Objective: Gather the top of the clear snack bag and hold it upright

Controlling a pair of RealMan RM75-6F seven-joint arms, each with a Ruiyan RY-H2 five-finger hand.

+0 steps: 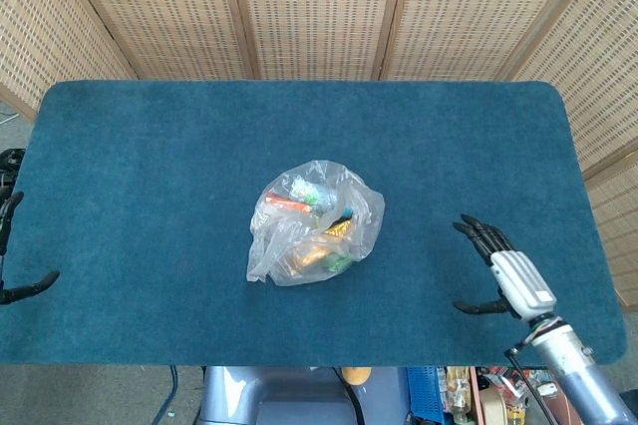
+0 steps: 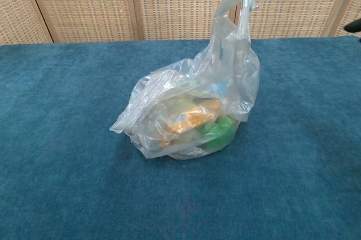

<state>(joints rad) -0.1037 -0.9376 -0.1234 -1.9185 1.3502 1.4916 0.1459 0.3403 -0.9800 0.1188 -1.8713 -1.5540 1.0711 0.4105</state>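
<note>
A clear, crumpled plastic snack bag [image 1: 314,224] holding orange, green and gold packets sits near the middle of the blue felt-covered desk [image 1: 150,166], with one handle loop [image 2: 237,3] standing up above the heap in the chest view while the rest of its top lies slack and ungathered. We see our right hand [image 1: 493,265], black-fingered with a silver back, above the desk surface well to the right of the bag and nearer the front edge, fingers spread apart and thumb out, holding nothing and not touching the plastic. Our left hand [image 1: 12,255] shows only as a few dark fingertips at the desk's left edge, far from the bag; what we can see of them looks spread, with nothing between them. Woven rattan screen panels [image 1: 319,6] stand behind the desk, beyond the bag.
</note>
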